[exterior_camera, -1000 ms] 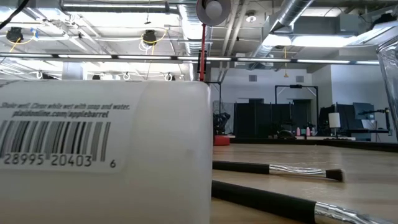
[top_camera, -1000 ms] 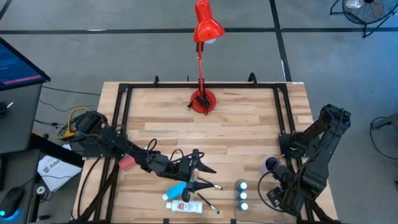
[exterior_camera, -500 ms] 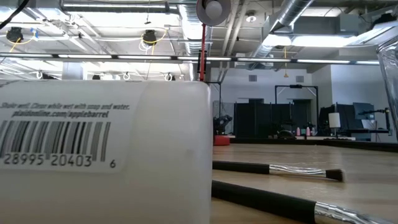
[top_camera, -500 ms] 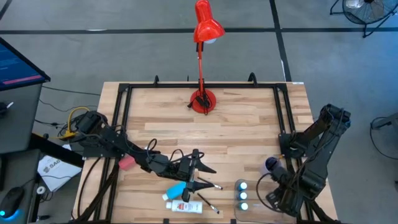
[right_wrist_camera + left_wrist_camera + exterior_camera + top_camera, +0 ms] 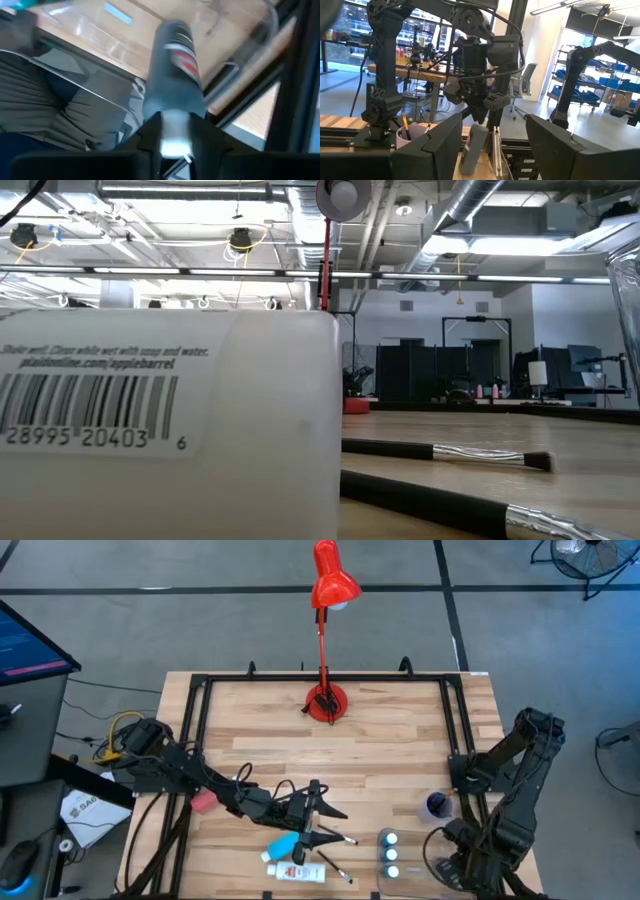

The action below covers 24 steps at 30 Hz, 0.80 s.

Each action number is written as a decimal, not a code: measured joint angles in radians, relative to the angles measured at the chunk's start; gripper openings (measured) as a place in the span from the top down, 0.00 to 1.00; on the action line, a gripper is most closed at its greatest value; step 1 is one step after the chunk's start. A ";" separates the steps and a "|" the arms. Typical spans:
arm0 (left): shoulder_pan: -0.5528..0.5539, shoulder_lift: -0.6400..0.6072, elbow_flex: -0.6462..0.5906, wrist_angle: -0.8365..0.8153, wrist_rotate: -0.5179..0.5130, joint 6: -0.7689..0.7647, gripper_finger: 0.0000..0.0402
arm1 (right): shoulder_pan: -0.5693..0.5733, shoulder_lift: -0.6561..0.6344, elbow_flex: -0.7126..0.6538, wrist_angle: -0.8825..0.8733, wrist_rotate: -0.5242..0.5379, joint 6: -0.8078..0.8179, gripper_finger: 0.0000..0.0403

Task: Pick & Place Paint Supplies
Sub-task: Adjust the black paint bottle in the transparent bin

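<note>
My right gripper points steeply down at the table's near right, shut on a grey tube with a red-marked label and a white cap. The left wrist view shows the tube hanging below that gripper. In the high view the right arm hides the tube. My left gripper stands open and level near the table's middle front, beside a blue tube, a white tube and thin dark brushes lying on the wood. The low view is filled by a white barcoded bottle, with two brushes beside it. My right gripper pinches the tube's white cap end between its two fingers. The fingers come from above, slanting steeply down, in line with the tube. The tube hangs below them, a little tilted, above the clear tray. Whether its lower end touches the tray I cannot tell.
A clear tray at the near right holds three white-capped bottles. A lilac cup with a brush stands behind it. The red desk lamp stands at the far middle. A black frame borders the table.
My right arm's wrist has tipped a little, and its hand has swung slightly toward the table's near right corner. The left arm and the things on the table have kept still.
</note>
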 joint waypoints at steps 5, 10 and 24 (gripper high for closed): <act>0.000 0.000 0.000 0.000 0.000 0.000 0.48 | 0.013 0.001 0.000 -0.005 0.001 0.010 0.82; 0.000 0.000 0.000 0.000 -0.001 0.000 0.48 | 0.011 0.001 0.000 -0.019 0.004 -0.004 0.85; 0.000 0.000 0.000 0.001 0.004 0.000 0.48 | -0.081 0.000 -0.154 0.194 0.011 -0.355 0.99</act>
